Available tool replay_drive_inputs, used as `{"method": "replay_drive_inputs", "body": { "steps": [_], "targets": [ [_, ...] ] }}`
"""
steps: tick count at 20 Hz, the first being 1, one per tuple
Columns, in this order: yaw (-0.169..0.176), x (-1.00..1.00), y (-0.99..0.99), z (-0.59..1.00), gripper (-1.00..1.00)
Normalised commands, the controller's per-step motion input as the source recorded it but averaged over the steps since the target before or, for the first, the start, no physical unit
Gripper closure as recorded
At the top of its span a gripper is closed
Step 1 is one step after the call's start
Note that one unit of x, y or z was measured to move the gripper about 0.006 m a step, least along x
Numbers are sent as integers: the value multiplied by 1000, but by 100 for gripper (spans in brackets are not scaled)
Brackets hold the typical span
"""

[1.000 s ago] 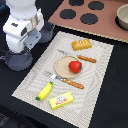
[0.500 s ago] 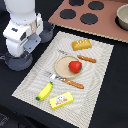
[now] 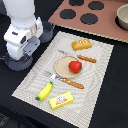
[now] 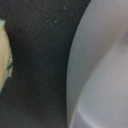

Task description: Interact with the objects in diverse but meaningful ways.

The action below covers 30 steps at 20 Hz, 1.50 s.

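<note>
On mat: red tomato [image 3: 75,66] on plate [image 3: 62,66] | fingers: open, arm well apart

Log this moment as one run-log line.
arm: at the exterior view's left, off the placemat | gripper: open | tomato: on plate | bread loaf, banana, box: on mat, untouched

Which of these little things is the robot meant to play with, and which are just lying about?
For the job: tomato, bread loaf, banana, yellow box, pot.

Lying about: placemat, wooden plate, the two orange-handled utensils, toy stove.
</note>
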Motion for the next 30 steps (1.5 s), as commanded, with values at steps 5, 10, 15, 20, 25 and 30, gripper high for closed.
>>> {"method": "replay_drive_inputs", "body": {
  "steps": [5,10,15,20,25,30],
  "targets": [
    [33,-177,-65,-255,100],
    [25,-87,-107,-97,100],
    [0,85,-115,529,100],
    [3,55,-141,915,100],
    [14,53,-109,817,100],
    [12,341,161,682,100]
  ]
}}
